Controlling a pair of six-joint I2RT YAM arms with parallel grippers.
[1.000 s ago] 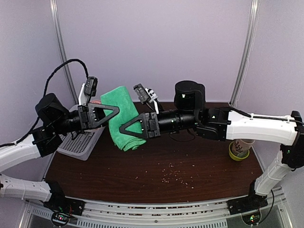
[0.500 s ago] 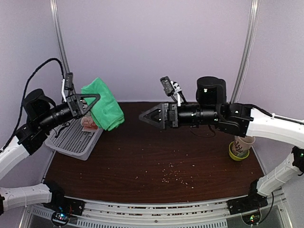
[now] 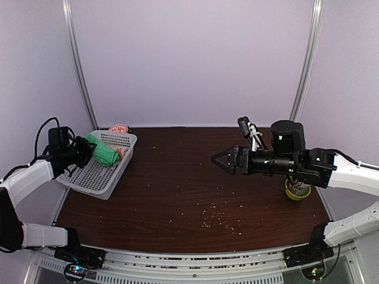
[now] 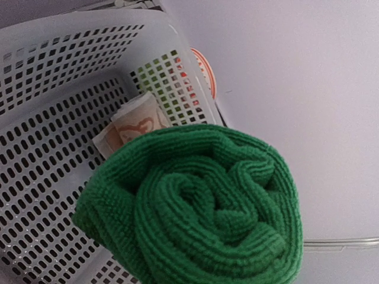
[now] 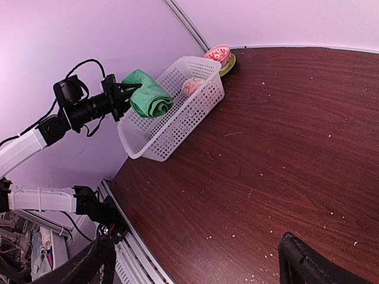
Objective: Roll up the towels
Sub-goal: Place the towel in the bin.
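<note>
The green towel (image 3: 103,154) is rolled into a tight spiral and held over the white basket (image 3: 98,177) at the left of the table. My left gripper (image 3: 87,151) is shut on it from the left. In the left wrist view the green towel (image 4: 201,207) fills the lower frame and hides the fingers. The smaller pinkish-beige towel (image 4: 133,127) with orange print lies rolled inside the basket (image 4: 47,148), just beyond the green one. My right gripper (image 3: 222,160) hangs open over the middle of the table, holding nothing. The right wrist view shows its fingertips (image 5: 302,263) far apart.
A red-and-white bowl (image 3: 118,128) sits behind the basket by the back wall. A pale patterned cup (image 3: 298,188) in a yellow-green bowl stands at the right, under my right arm. Small crumbs (image 3: 216,219) are scattered on the brown table near the front centre.
My right gripper has let go of the green towel, opened and drawn back to the right. My left arm has swung left and down, carrying the rolled green towel over the basket.
</note>
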